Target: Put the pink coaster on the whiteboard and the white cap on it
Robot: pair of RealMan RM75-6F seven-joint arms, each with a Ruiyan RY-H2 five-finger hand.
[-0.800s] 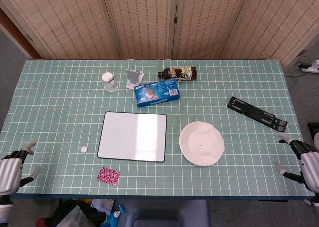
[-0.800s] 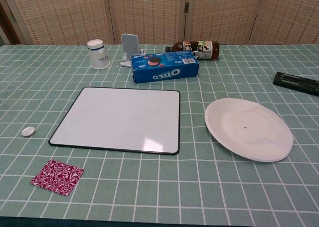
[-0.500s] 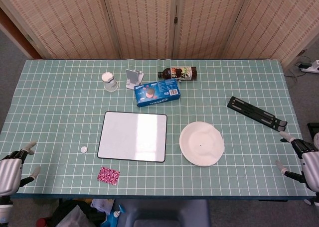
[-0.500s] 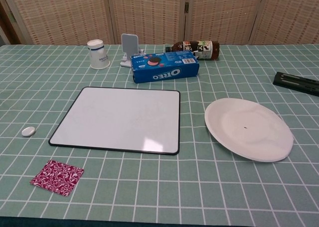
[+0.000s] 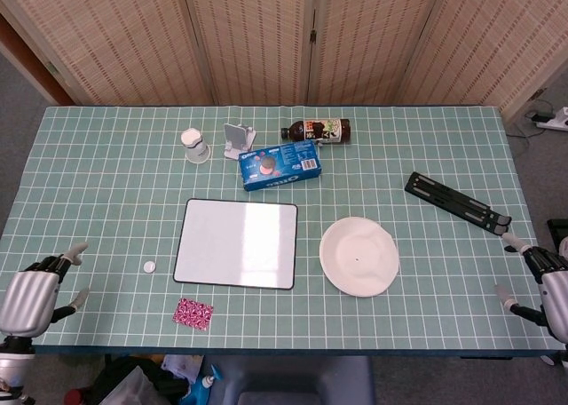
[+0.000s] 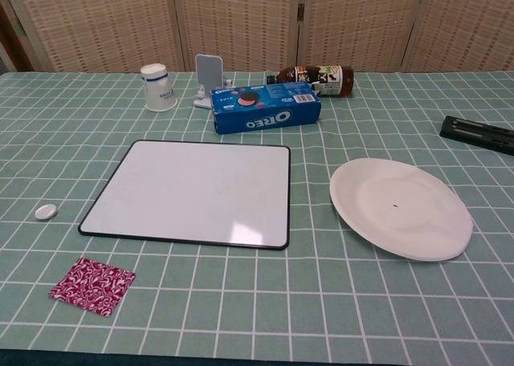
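- Left hand, fingers apart and empty, has edged inward toward the table; the right hand stays back, also spread.
- Pink coaster waits nearest, untouched.
- White cap beside the whiteboard; board bare, nothing started.

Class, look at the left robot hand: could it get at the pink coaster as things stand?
Probably yes: the left robot hand is open near the table edge, and nothing lies between it and the pink coaster.
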